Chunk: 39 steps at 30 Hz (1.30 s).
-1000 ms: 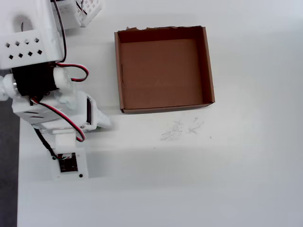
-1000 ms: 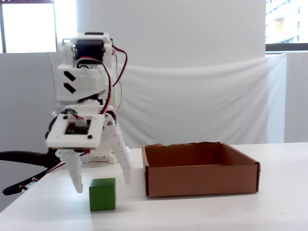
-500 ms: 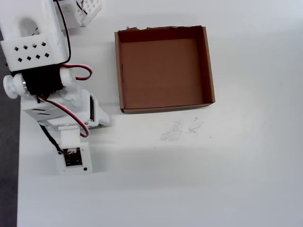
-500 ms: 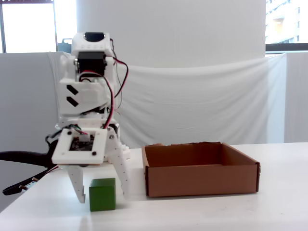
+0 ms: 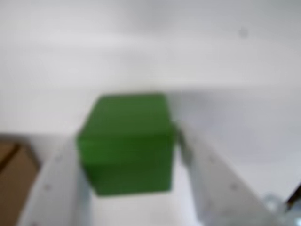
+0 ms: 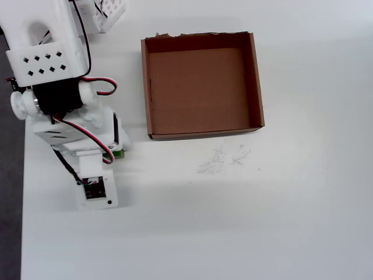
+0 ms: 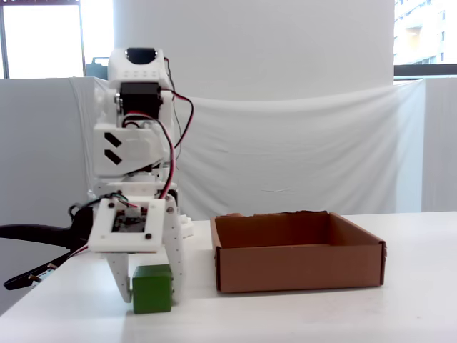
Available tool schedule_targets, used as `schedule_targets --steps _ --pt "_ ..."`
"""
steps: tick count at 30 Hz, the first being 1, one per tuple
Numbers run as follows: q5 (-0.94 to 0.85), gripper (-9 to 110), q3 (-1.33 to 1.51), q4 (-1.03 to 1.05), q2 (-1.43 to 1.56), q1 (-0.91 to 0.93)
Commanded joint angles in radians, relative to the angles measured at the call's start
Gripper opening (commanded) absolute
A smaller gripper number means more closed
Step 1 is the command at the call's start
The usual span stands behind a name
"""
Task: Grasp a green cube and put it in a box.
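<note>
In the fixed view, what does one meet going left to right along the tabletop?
Gripper with its fingers either side of the green cube → the box.

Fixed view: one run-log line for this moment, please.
pincer: closing, straddling small bright-green cube | cube: on white table, not lifted | shallow brown cardboard box: empty

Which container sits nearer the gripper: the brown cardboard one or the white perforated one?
Cannot tell: the gripper stands beside the box, but how far it is from the white perforated one can't be made out.
</note>
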Motion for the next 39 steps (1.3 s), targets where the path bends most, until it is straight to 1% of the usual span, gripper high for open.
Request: schedule_targets --steps 1,11,19,22,27,31,35,39 --pt "-0.011 20 -0.018 0.003 0.041 -0.014" --pt "-0.011 16 -0.017 -0.002 0.037 -0.023" --pt "-0.011 15 -0.034 0.015 0.044 -0.020" --pt "-0.011 15 -0.069 0.067 0.057 -0.014" --pt "-0.009 15 -0.183 0.242 0.091 -0.005" --pt "-0.009 15 -0.253 0.342 0.120 -0.012" --pt "-0.006 15 -0.267 0.383 0.158 -0.026" --pt "0.038 15 -0.298 0.437 0.196 -0.060"
